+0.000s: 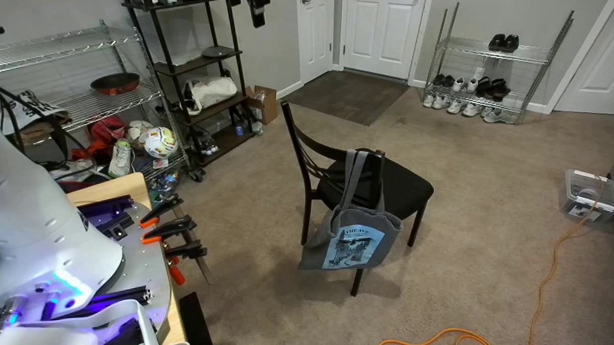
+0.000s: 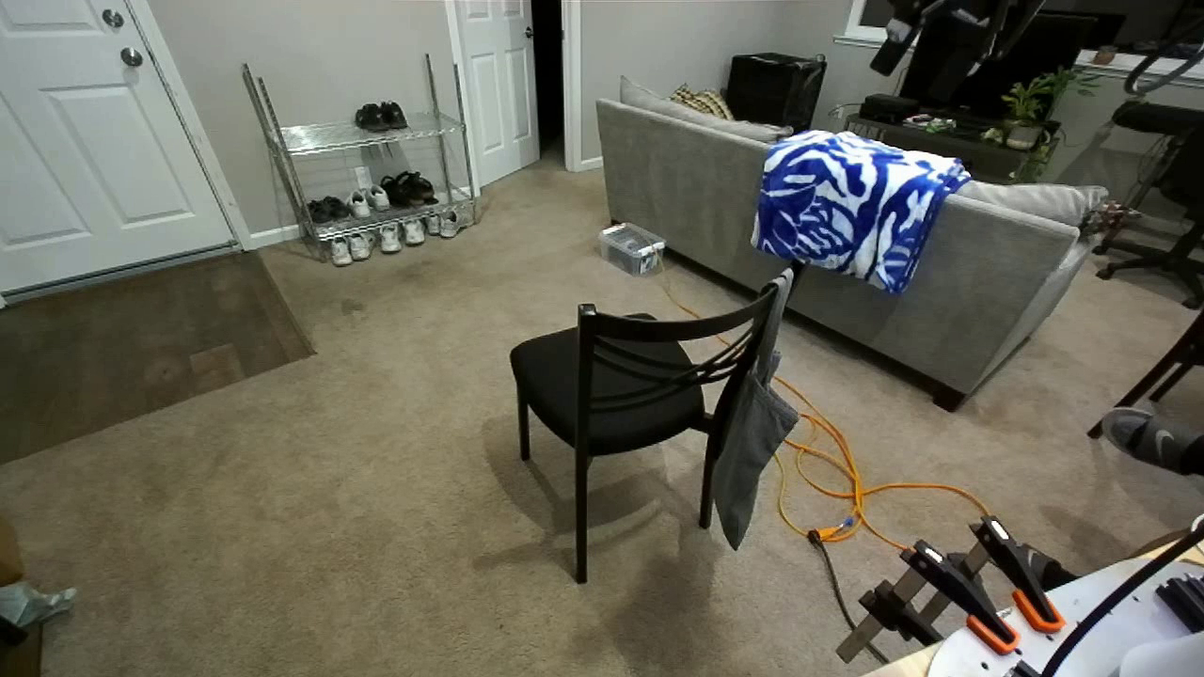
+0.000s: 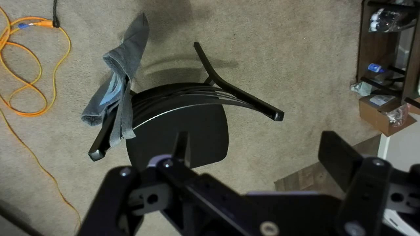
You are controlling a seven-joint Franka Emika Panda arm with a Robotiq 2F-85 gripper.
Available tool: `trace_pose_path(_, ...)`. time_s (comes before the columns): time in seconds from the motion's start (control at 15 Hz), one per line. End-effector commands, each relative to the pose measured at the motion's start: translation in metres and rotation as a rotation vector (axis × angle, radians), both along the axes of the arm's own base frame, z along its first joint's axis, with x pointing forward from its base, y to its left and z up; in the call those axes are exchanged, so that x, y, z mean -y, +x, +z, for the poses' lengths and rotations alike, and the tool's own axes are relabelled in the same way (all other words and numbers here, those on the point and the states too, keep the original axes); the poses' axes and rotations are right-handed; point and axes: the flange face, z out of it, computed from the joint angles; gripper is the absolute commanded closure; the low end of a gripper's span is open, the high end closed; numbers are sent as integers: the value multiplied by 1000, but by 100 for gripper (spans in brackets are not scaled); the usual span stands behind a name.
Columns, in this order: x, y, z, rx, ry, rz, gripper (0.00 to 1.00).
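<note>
In the wrist view my gripper (image 3: 259,144) stands open, its two fingers wide apart and part of a chair, floor and the mat showing between them. Part of it hangs at the top edge of both exterior views, well above the floor, touching nothing. Below it is a black chair (image 3: 203,131), upright on the carpet, its dark seat (image 1: 409,184) and curved back visible. A grey tote bag (image 1: 315,249) with a light-blue printed panel hangs by its straps from one back post of the chair. From the side, the bag (image 2: 752,451) drapes down next to the chair's leg.
An orange cord (image 2: 851,470) loops over the carpet by the chair. Black and orange clamps (image 1: 171,228) jut from the robot's table edge. Around the room stand a grey sofa (image 2: 677,179), a shoe rack (image 1: 492,53), a dark shelf (image 1: 215,107) and a clear plastic box (image 1: 588,193).
</note>
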Motion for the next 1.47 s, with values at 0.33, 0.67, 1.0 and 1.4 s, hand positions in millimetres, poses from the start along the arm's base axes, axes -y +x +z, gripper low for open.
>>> trace_pose_path(0.33,2,23,-1,-41,0,28,0)
trace_pose_path(0.67,-22,79,4,-123,-84,248,0)
trace_pose_path(1.0,-75,129,-5,-223,-110,467,0)
trace_pose_path(1.4,-116,152,-36,-330,-97,750,0)
